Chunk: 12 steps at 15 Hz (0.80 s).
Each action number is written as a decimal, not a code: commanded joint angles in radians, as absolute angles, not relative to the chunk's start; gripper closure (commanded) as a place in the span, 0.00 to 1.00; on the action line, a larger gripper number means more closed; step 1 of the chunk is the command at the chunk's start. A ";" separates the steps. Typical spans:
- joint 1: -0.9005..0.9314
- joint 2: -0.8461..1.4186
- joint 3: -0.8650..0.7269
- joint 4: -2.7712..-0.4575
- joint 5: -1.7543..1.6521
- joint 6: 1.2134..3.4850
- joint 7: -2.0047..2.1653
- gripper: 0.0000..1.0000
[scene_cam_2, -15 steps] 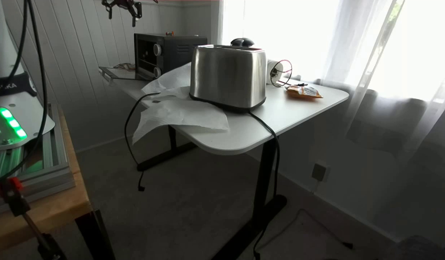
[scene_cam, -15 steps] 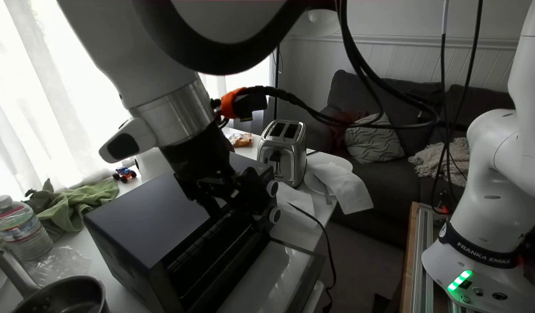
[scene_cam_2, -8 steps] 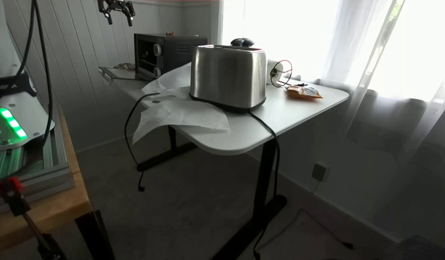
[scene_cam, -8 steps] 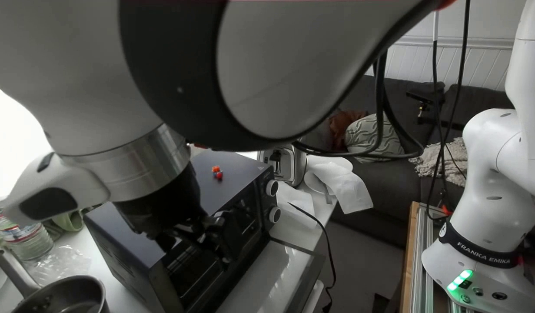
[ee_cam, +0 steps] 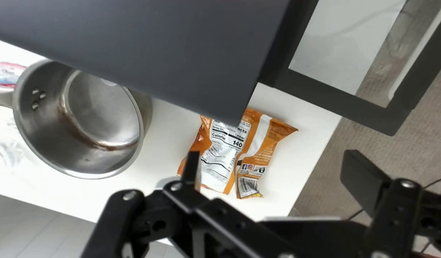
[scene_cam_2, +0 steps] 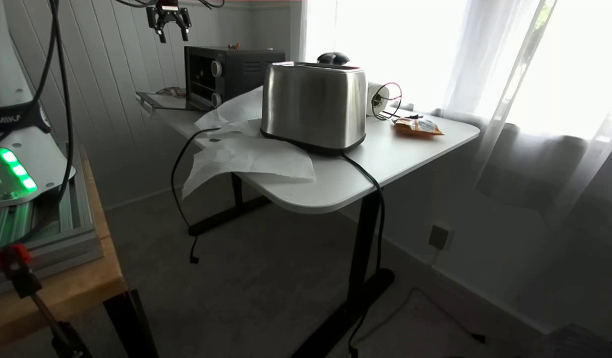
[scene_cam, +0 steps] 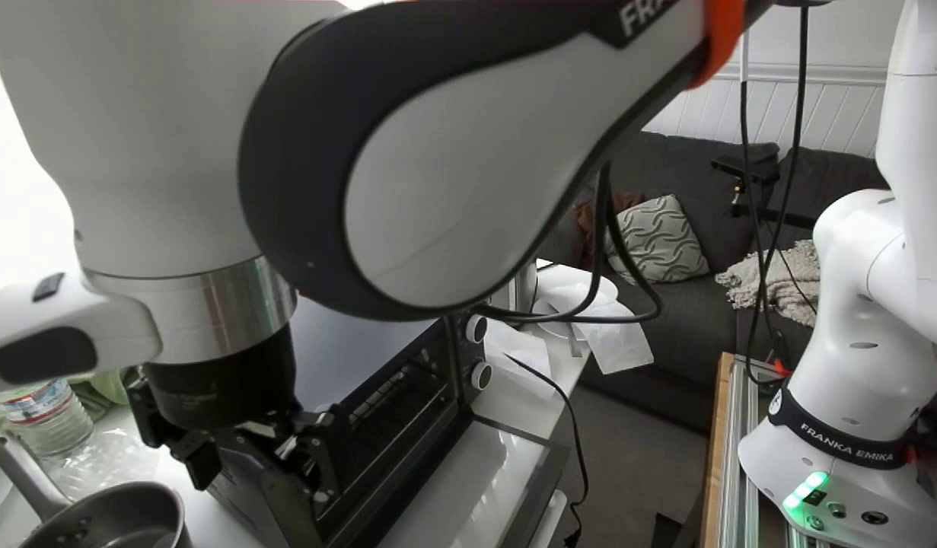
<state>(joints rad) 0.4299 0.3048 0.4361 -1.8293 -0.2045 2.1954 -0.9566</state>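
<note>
The black two-fingered gripper (ee_cam: 273, 159) hangs with its jaws spread wide and nothing between them, and below it a crumpled orange-and-white snack bag (ee_cam: 231, 154) lies near the edge of the white table (ee_cam: 166, 143). Seen from the wrist, the bag sits a little left of the middle between the fingers, nearer the left one, well beneath them and untouched. I can't swear to its long axis, since a corner of the dark grey, box-shaped oven (ee_cam: 163, 46) cuts across its far side. That corner crowds the bag most and stands in the way there. Left of the bag, set apart from it, sits a round stainless-steel saucepan (ee_cam: 73, 150); to the far right, the oven's black-framed glass door (ee_cam: 331, 98) lies folded down, reaching out past the table's edge. In an exterior view, over at the table's other end, a brushed-steel, slab-sided toaster (scene_cam_2: 313, 107) stands beside loose white paper towels (scene_cam_2: 251, 158), with another orange packet (scene_cam_2: 417, 127) lying farther right.
</note>
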 commanded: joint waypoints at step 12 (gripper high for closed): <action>0.447 0.462 0.444 -1.703 -0.140 2.166 -1.076 0.00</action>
